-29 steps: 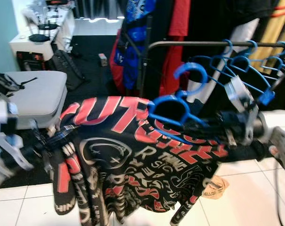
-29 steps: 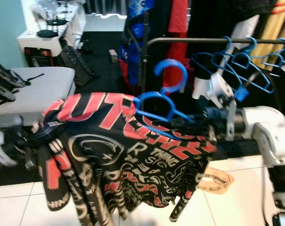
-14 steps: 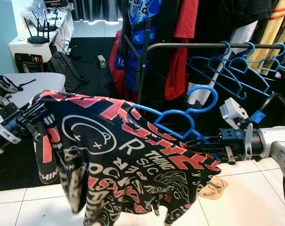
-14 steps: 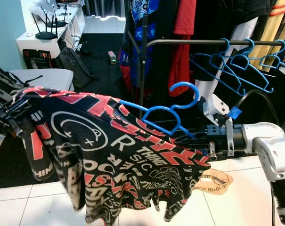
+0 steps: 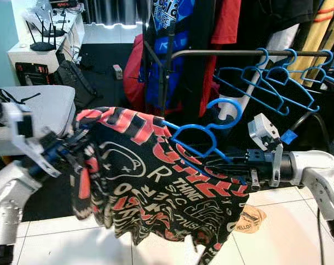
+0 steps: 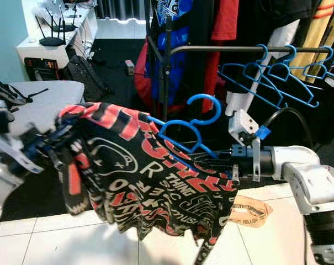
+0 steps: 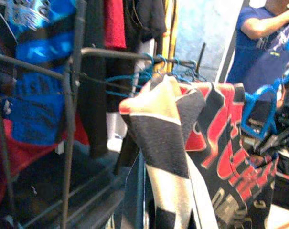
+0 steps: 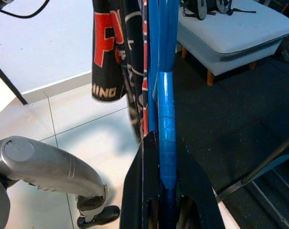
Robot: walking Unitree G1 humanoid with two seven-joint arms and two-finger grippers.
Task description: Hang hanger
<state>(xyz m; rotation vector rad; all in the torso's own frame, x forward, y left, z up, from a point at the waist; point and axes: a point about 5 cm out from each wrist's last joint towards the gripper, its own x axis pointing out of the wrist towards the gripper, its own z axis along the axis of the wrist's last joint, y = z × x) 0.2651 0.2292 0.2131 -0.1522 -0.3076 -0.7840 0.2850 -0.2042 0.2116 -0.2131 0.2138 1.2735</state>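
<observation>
Right wrist view shows my right gripper (image 8: 163, 210) with its two black fingers (image 8: 134, 200) pressed tight against the blue hanger (image 8: 165, 119), which runs straight out between them. From my head camera, that hanger (image 5: 202, 135) sits in front of me with its hook curling upward, below and just short of the dark clothes rail (image 5: 222, 53). A black shirt with red and white print (image 5: 155, 182) is draped over it and hangs down toward the white tiled floor (image 5: 277, 232).

My left gripper (image 5: 64, 152) is at the shirt's far edge, on my left; the cloth bunches around it, and I cannot tell whether its fingers are apart or together. Seen from my left wrist, the shirt (image 7: 182, 143) hangs close in front with the rail (image 7: 115, 53) behind it, and a person in a blue top (image 7: 259, 43) stands beyond.

Several empty blue hangers (image 5: 277, 83) hang on the rail to my right, with red, blue and black garments (image 5: 178, 49) hanging behind the rack. A grey padded bench (image 5: 42, 110) stands to my left.
</observation>
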